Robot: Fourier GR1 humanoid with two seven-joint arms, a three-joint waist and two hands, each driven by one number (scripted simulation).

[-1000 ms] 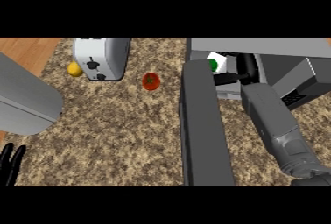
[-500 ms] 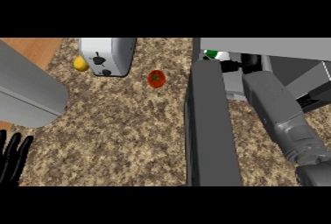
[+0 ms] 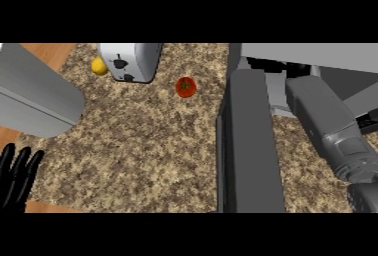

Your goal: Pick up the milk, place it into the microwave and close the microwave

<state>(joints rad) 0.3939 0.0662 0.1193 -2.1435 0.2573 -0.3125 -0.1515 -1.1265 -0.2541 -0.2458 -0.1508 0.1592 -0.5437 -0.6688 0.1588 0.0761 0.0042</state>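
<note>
No readable text, labels, brands, numbers or signs anywhere in view.

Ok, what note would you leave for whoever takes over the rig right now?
Left hand: open, resting at the lower left edge.
Right hand: inside the microwave; grasp hidden.
Milk: not visible, so placement unconfirmed.
Microwave door: open.
Left to do: check the milk is in, withdraw the right arm, close the door.

My left hand (image 3: 16, 176) is black; my right forearm (image 3: 331, 131) grey. The counter (image 3: 140, 150) is speckled brown, the tomato (image 3: 185, 87) red, the toaster (image 3: 130, 61) silver, perhaps a lemon (image 3: 99, 66) yellow.
</note>
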